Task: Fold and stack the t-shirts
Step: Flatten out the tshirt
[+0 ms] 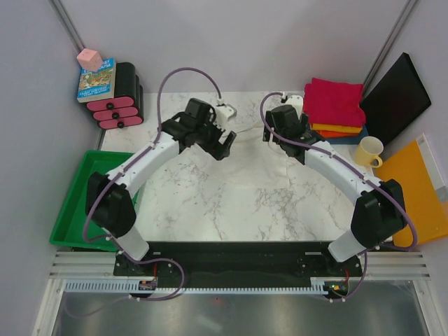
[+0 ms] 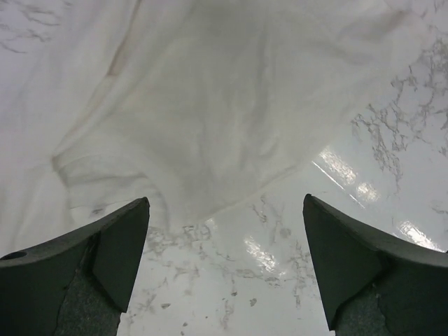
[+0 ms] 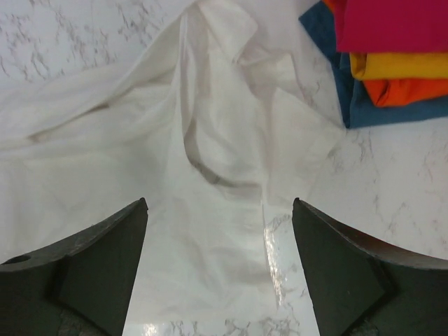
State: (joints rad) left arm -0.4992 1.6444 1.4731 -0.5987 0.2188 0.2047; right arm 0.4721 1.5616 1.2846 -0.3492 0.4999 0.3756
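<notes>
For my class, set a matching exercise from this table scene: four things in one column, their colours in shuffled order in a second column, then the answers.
Things:
1. flat board
2. tray
3. top folded t-shirt
4. unfolded t-shirt

Colours:
a. green
b. off-white
c. magenta
d. orange-yellow

Pairs: 1-d, 2-a, 3-c, 4-b

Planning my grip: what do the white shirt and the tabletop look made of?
The white shirt: thin soft cloth, likely cotton knit, matte; it creases and drapes. The tabletop: hard, glossy, marble-patterned, maybe laminate; it mirrors the lights.
</notes>
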